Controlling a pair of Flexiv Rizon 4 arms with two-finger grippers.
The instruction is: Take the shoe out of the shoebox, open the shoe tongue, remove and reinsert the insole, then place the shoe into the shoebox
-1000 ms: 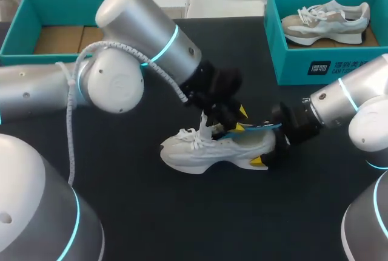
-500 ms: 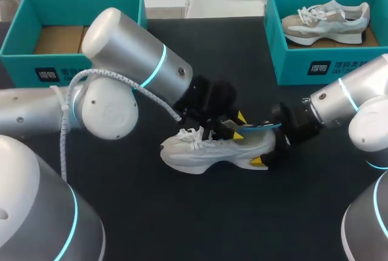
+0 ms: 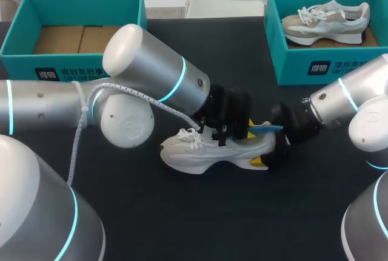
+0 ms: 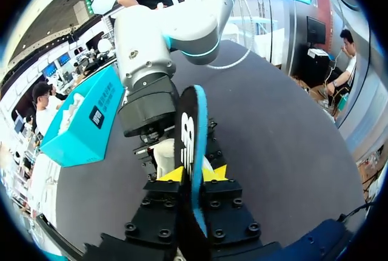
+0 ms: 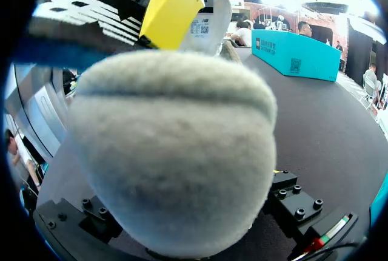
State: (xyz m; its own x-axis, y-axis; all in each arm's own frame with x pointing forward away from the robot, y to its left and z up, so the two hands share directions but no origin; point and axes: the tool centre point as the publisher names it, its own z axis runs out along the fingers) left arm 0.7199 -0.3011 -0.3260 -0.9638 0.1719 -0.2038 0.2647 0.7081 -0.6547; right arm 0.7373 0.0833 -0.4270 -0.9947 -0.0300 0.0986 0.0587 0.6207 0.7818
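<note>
**Insole pinched above the sneaker; heel clamped**

1. White sneaker (image 3: 212, 150): stands upright on its sole on the black table (image 3: 182, 224), near the middle and closer to the right edge. The toe points to the left edge and the heel to the right edge. It is outside both shoeboxes.
2. Left gripper (image 3: 233, 128): positioned directly over the sneaker's opening. In the left wrist view its yellow tips are pressed against both faces of the insole (image 4: 191, 145), which stands on edge between them.
3. Insole: black upper face, blue underside. Its free end projects past the left gripper, above the heel, towards the right arm (image 4: 163, 36).
4. Right gripper (image 3: 267, 152): clamped across the sneaker's heel. One yellow tip shows against the near side of the heel. In the right wrist view the grey heel (image 5: 176, 152) fills the space between the finger bases.
5. Left shoebox (image 3: 73, 6): teal, at the far left corner, brown cardboard floor showing.
6. Right shoebox (image 3: 303, 67): teal, at the far right corner. It holds a second sneaker (image 3: 327, 21), lying upright.
</note>
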